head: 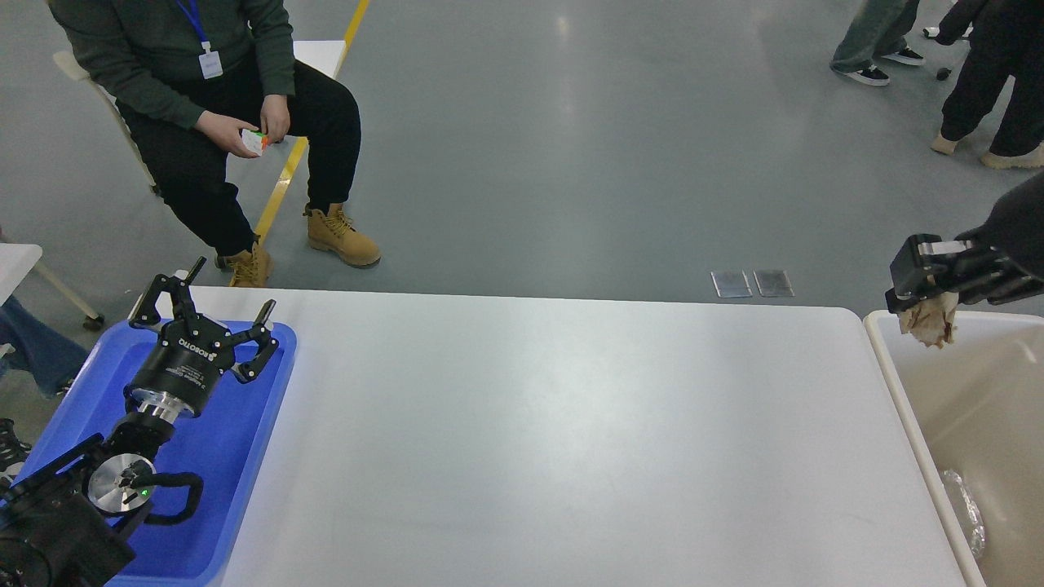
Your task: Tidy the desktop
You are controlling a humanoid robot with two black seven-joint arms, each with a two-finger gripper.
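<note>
Right gripper (926, 319) pinches crumpled paper (928, 323); the bin (897, 383) lies directly below its fingers. Left gripper (228, 314) spread.

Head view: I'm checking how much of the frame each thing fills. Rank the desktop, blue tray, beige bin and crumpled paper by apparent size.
1. desktop
2-3. blue tray and beige bin: both cropped, unsure
4. crumpled paper, held by the right gripper
</note>
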